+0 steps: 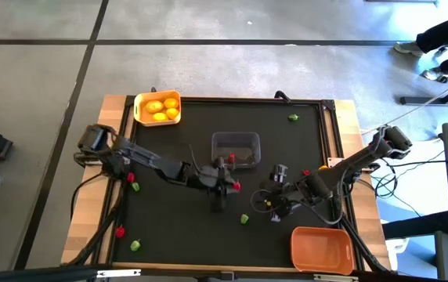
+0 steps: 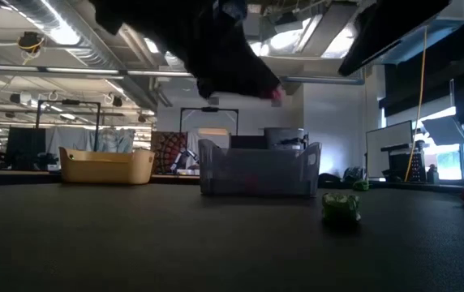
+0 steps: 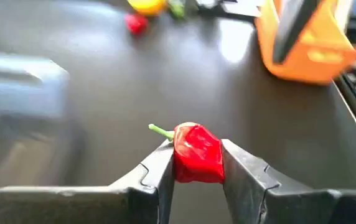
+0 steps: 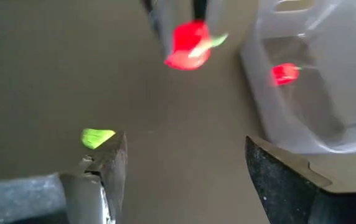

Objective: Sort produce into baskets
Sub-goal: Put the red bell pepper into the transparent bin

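My left gripper (image 1: pixel 228 185) is shut on a small red pepper (image 3: pixel 196 152) with a green stem, above the mat just in front of the clear basket (image 1: pixel 236 149). The clear basket holds one red piece (image 4: pixel 284 73). My right gripper (image 1: pixel 275 205) is open and empty at the mat's right middle, with a green piece (image 4: pixel 97 137) beside one finger. The yellow basket (image 1: pixel 157 107), at the far left, holds lemons. The orange basket (image 1: pixel 322 249) stands at the near right. My left gripper pinches the red pepper's two sides (image 3: pixel 181 163) between its two fingers. The green stem (image 3: pixel 159 130) sticks out past the fingertips. The fingers come from the table's left. The pepper is lifted clear of the mat, as the low view (image 2: pixel 277 95) shows.
Loose pieces lie about: green ones at the far right (image 1: pixel 293 117), the near middle (image 1: pixel 244 219) and the near left (image 1: pixel 135 245), and red ones at the left edge (image 1: pixel 132 182) (image 1: pixel 120 232) and by the right arm (image 1: pixel 305 172). A person's legs show beyond the table.
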Controlling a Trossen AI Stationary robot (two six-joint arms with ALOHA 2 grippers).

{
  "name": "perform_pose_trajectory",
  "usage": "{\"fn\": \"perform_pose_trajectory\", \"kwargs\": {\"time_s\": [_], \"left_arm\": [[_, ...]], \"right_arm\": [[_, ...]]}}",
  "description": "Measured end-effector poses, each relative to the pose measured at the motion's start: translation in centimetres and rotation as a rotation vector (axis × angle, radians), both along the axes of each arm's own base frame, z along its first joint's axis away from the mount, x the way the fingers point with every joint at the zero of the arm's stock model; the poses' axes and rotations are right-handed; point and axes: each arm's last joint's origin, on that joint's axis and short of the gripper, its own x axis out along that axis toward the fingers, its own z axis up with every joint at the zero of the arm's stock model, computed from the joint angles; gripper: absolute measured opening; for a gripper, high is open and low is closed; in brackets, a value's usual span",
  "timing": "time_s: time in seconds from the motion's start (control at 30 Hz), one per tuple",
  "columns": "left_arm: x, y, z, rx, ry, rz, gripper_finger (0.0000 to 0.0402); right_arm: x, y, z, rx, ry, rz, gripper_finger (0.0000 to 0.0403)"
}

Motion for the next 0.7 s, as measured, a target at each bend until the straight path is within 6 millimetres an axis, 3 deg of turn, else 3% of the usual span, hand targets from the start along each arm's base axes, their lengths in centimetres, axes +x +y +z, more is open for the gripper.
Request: {"fn": "perform_pose_trajectory", "kwargs": {"time_s": [0.2, 0.43, 0.57, 0.7], "left_arm": [[-1.0, 4.5, 2.6, 0.114, -0.007, 0.185, 0.0111], [-1.1, 9.0, 1.8, 0.148, 0.065, 0.317, 0.0111], [-1.2, 10.6, 1.5, 0.149, 0.085, 0.361, 0.0111], [-1.2, 10.9, 1.4, 0.174, 0.101, 0.354, 0.0113]], "right_arm": [[-2.2, -1.5, 1.4, -0.072, 0.046, -0.036, 0.0264], [-3.6, -3.7, 1.1, -0.143, 0.2, -0.152, 0.0264], [-3.9, -4.8, -0.5, -0.154, 0.252, -0.201, 0.0264], [-4.4, -5.7, -2.9, -0.134, 0.286, -0.262, 0.0264]]}}
